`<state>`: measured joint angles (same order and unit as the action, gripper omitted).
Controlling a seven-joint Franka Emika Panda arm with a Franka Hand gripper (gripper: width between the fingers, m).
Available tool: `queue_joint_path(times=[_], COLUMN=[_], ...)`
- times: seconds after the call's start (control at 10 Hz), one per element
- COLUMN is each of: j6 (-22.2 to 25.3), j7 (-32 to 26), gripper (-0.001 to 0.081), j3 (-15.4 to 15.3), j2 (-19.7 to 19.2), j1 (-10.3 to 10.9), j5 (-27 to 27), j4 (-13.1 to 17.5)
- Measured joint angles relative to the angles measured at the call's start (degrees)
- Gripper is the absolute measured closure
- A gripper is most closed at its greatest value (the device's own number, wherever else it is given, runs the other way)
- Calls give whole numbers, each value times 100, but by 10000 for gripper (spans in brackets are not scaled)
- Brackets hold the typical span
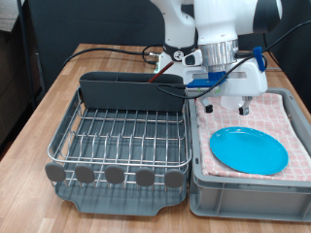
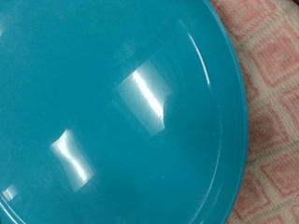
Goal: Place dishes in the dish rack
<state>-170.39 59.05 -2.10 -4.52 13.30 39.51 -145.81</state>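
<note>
- The blue plate (image 1: pixel 250 150) lies flat on the pink checked cloth (image 1: pixel 290 116), on the exterior view's right, in the near part of that cloth.
- In the wrist view the plate (image 2: pixel 112 112) fills nearly the whole picture, glossy, with bright glints on it; its rim curves down one side and a strip of the pink checked cloth (image 2: pixel 273 103) shows beyond it.
- No finger shows in the wrist view, so the plate is not seen between any fingers.
- The cloth lines a light grey bin (image 1: pixel 243 197), whose front wall faces the camera at the exterior view's bottom right.
- Above the far part of that cloth hangs the gripper (image 1: pixel 225 105), just beyond the plate's far edge, pointing down, apart from the plate.
- Its fingers stand wide apart, in plain sight below the white hand.
- To the exterior view's left, just beside the bin, sits the dish rack (image 1: pixel 121 141): a silver wire grid in a dark grey tray.
- The tall grey utensil holder (image 1: pixel 131 92) stands along the rack's far side.
- No plate, mug or spoon can be seen on the wire grid.
- Rack and bin both rest on a wooden table (image 1: pixel 49 97).
- Black cables (image 1: pixel 155 60) trail across the table behind the utensil holder, toward the arm's base.
</note>
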Motion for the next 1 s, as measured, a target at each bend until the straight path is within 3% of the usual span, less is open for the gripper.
queue_joint_path(times=[0.4,1.0], j6=[-62,-81], j7=[-624,-1050], gripper=[4,4], j3=[-98,-213], j2=[-229,-684], j1=[-30,-53], j5=[609,1104], j4=[148,531])
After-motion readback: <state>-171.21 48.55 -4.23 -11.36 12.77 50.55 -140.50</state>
